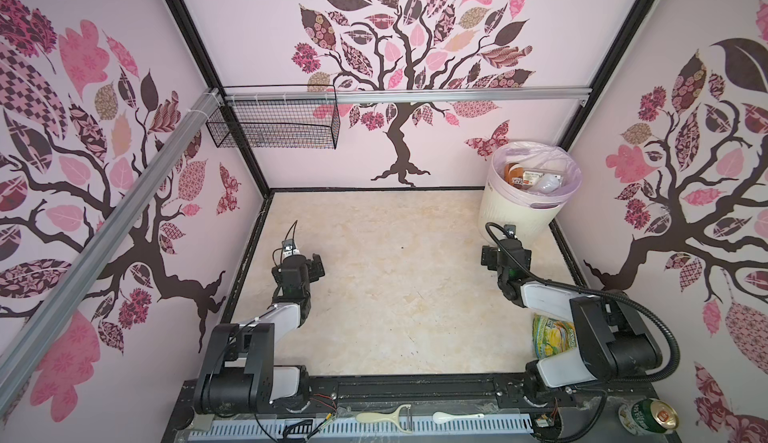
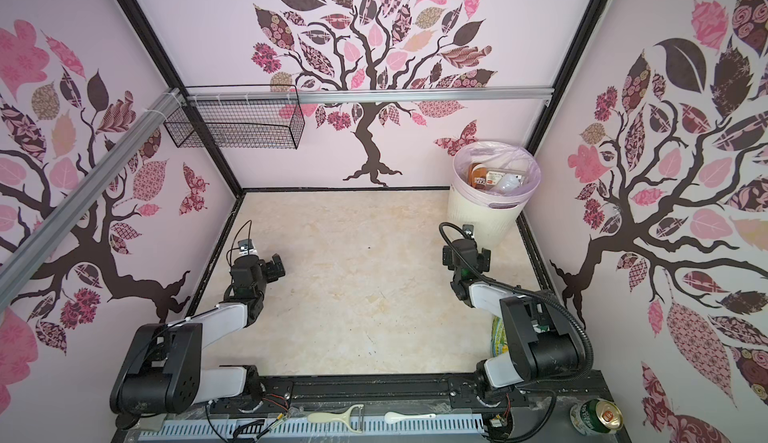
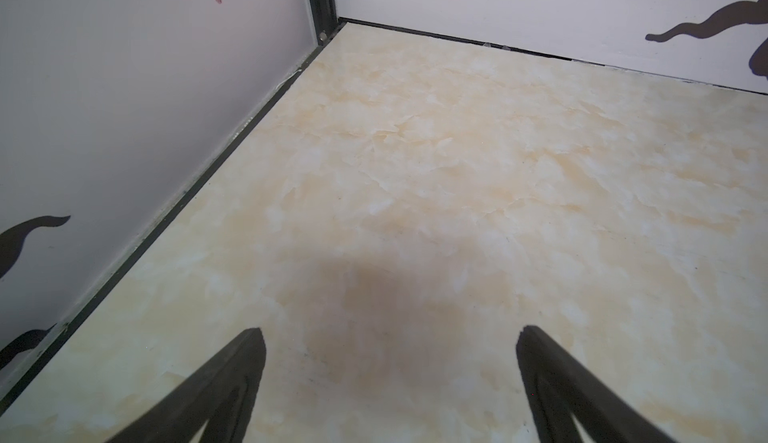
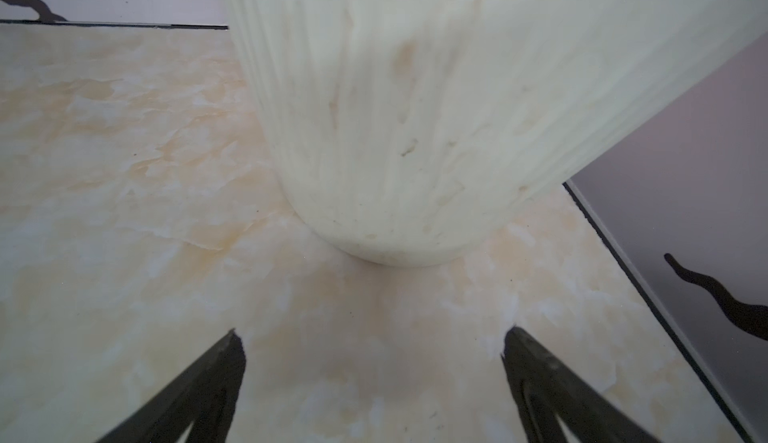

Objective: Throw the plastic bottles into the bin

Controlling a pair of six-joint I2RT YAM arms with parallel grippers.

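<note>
The cream-white ribbed bin (image 1: 515, 216) (image 2: 482, 216) with a lilac liner stands in the far right corner of the marble-look table. Plastic bottles (image 1: 530, 179) (image 2: 496, 177) lie inside it: a brown-wrapped one, red labels and a clear one show. No bottle shows on the table. My right gripper (image 1: 505, 256) (image 4: 372, 333) hangs open and empty just in front of the bin's base (image 4: 415, 129), low over the table. My left gripper (image 1: 313, 266) (image 3: 390, 330) is open and empty over bare table near the left wall.
A yellow-green snack bag (image 1: 552, 335) lies by the right arm's base. A green can (image 1: 646, 416) sits on the front ledge at the right, with a peeler (image 1: 386, 416) and a white spoon (image 1: 457, 417) further left. A black wire basket (image 1: 274, 125) hangs on the back rail.
</note>
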